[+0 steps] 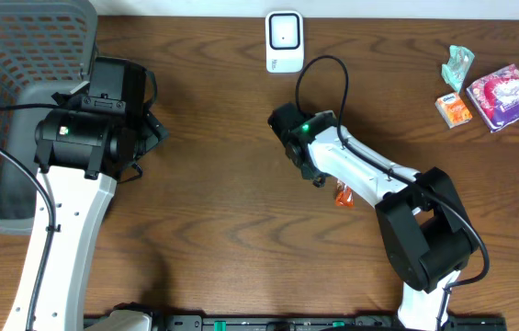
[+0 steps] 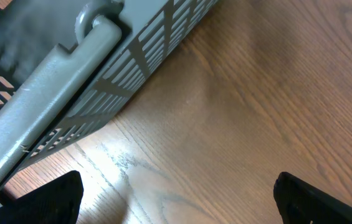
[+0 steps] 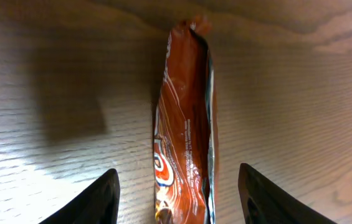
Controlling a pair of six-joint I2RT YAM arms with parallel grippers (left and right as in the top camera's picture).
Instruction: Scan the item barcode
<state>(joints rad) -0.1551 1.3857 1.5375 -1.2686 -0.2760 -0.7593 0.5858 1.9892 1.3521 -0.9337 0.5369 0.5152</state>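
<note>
An orange-brown snack wrapper (image 3: 185, 124) lies lengthwise on the wooden table, between the fingers of my right gripper (image 3: 177, 180). The jaws stand open on either side of it, with table showing in both gaps. From overhead only an orange end of the wrapper (image 1: 343, 194) peeks out beside the right arm near the table's middle. No barcode shows on it. The white scanner (image 1: 284, 41) stands at the far edge, apart from the wrapper. My left gripper (image 2: 176, 208) hangs wide open over bare wood beside the basket, holding nothing.
A grey mesh basket (image 1: 20, 110) fills the far left corner, and its wall (image 2: 70, 81) is close to the left gripper. At the far right lie a pink pack (image 1: 507, 97), a small orange box (image 1: 454, 108) and a teal packet (image 1: 458, 64).
</note>
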